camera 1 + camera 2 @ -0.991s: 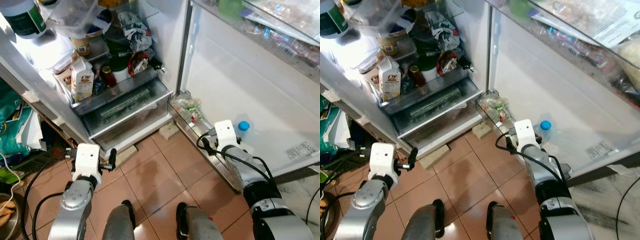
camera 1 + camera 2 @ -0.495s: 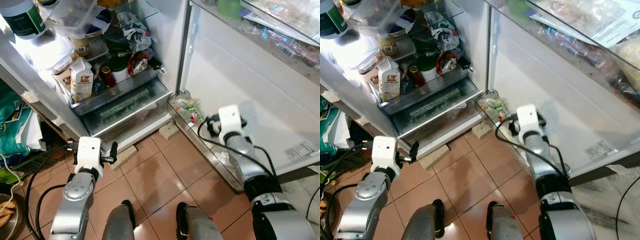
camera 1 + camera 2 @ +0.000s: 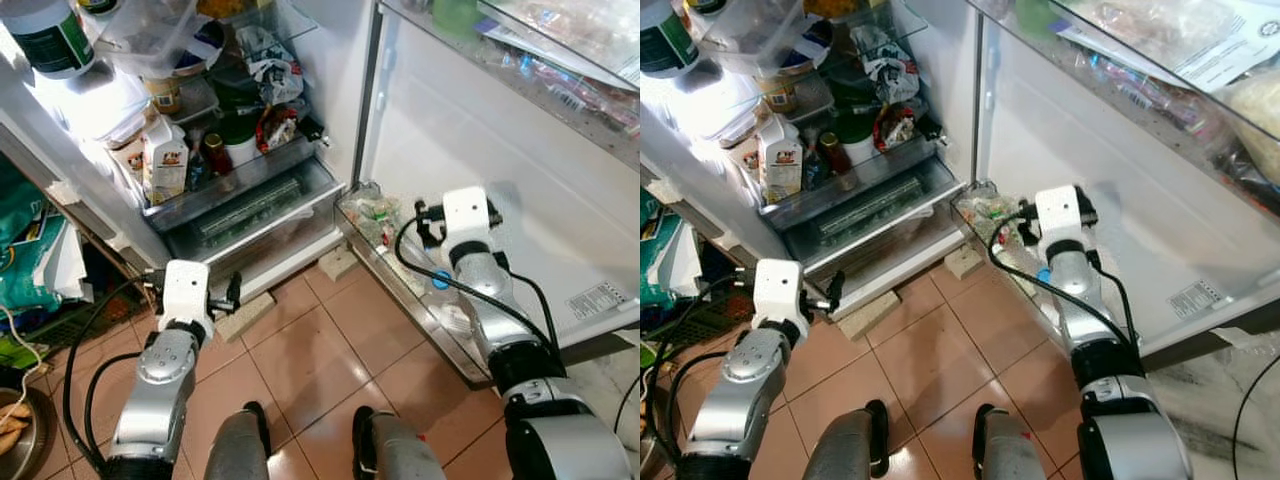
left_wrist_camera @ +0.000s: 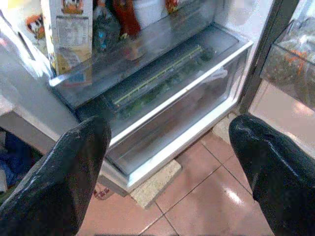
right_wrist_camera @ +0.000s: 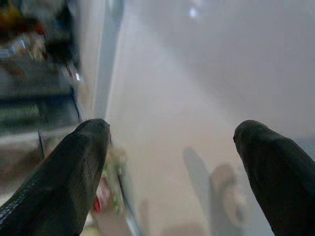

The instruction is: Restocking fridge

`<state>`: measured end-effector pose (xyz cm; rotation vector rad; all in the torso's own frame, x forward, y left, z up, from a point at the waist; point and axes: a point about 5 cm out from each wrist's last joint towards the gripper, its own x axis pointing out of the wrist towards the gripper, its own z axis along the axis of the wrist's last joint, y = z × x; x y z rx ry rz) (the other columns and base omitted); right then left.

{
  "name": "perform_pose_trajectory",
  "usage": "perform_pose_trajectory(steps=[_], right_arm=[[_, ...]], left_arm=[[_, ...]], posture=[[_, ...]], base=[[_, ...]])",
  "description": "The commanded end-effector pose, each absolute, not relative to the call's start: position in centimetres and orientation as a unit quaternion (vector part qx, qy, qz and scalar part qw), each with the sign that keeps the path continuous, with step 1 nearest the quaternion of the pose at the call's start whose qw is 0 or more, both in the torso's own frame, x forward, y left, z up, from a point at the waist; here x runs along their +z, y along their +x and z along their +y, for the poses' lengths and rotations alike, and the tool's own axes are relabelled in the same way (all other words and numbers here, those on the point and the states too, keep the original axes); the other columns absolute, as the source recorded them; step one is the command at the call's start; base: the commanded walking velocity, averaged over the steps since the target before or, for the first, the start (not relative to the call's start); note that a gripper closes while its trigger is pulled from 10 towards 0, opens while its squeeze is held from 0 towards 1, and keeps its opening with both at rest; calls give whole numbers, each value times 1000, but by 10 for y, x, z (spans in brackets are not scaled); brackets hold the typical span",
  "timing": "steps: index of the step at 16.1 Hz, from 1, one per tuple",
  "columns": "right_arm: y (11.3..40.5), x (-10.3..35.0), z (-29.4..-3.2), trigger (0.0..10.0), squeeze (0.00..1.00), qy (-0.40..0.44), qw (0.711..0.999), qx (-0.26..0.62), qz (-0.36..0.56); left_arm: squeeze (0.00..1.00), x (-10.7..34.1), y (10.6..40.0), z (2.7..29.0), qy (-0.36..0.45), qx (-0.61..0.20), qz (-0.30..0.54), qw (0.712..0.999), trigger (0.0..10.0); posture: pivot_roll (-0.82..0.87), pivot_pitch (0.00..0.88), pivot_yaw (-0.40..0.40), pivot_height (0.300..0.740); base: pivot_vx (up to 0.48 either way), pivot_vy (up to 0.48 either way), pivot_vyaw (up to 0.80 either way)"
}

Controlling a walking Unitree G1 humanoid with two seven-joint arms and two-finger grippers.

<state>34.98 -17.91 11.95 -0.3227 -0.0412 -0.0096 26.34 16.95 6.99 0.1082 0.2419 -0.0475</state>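
The fridge stands open with its crisper drawer (image 3: 255, 208) under a shelf holding a milk carton (image 3: 163, 158) and a red-capped bottle (image 3: 212, 152). A clear bottle with a blue cap (image 3: 437, 279) lies low in the door's bottom rack (image 3: 420, 310), partly behind my right arm. My right gripper (image 5: 172, 132) is open and holds nothing; it is raised above that rack and faces the door's white inner wall (image 3: 470, 130). My left gripper (image 4: 167, 128) is open too, low above the floor and pointing at the crisper drawer (image 4: 167, 93).
A clear door bin (image 3: 372, 212) with small packets sits by the door hinge. Stone blocks (image 3: 338, 262) prop the fridge base. Bags and clutter (image 3: 30, 260) crowd the left, with a metal bowl (image 3: 12, 420) beside them. The tiled floor (image 3: 310, 350) lies before my feet.
My right gripper has risen from beside the blue-capped bottle toward the door's wall. The cap now shows lower and further left. My left arm has edged toward the fridge.
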Motion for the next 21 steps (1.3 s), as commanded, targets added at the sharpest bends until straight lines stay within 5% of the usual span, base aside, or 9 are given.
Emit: perform_pose_trajectory(steps=[1,7,13,21], right_arm=[[345,119,-179,10000,0,-150,988,-7,-34],[303,110,-163,10000,0,-105,992,15,-66],[292,118,-157,10000,0,-108,990,21,-87],[291,121,-156,10000,0,-108,991,17,-80]], left_arm=[[0,65,262,174,65,-17,127,990,10000],[0,68,273,167,65,-11,105,992,10000],[0,69,276,166,71,-18,97,993,10000],[0,68,279,167,77,-17,96,992,10000]], posture=[[55,140,26,740],[28,104,37,740],[18,103,42,740],[23,103,50,740]], base=[[0,0,0],[0,0,0],[0,0,0],[0,-460,0]])
